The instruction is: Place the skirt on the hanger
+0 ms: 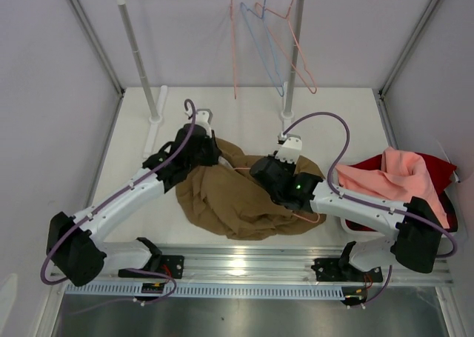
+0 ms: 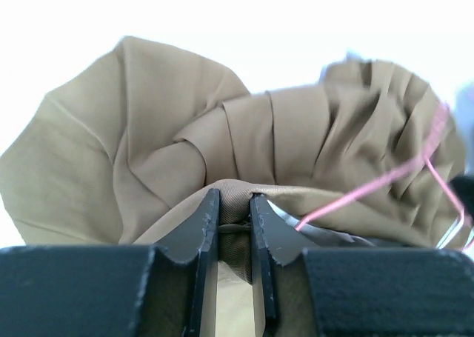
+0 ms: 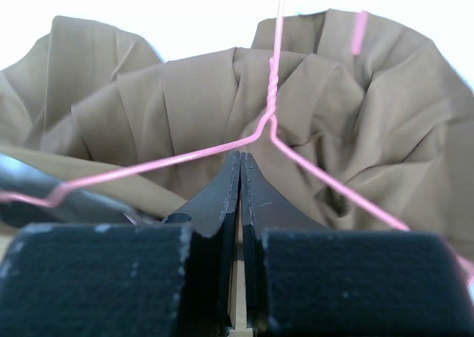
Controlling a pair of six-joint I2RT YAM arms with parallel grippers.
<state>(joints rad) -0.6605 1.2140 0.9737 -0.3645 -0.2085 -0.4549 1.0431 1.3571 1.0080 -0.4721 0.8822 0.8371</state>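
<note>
The tan-brown pleated skirt (image 1: 233,200) lies crumpled on the table between the arms. My left gripper (image 1: 213,150) is at its far left edge and is shut on a fold of the skirt (image 2: 222,129); the cloth shows pinched between the fingers (image 2: 208,226). A salmon-pink wire hanger (image 3: 271,118) is held over the skirt, its wire also showing in the left wrist view (image 2: 370,190) and the top view (image 1: 305,218). My right gripper (image 1: 265,170) is above the skirt (image 3: 185,107) with jaws shut. Its tips (image 3: 241,161) sit just under the hanger's neck, with the hanger clamped between them.
A clothes rack (image 1: 137,55) stands at the back, with pink hangers (image 1: 296,52) and a light blue hanger (image 1: 265,48) hung on its bar. A salmon-pink cloth (image 1: 389,178) lies over a dark red cloth (image 1: 438,168) at the right edge.
</note>
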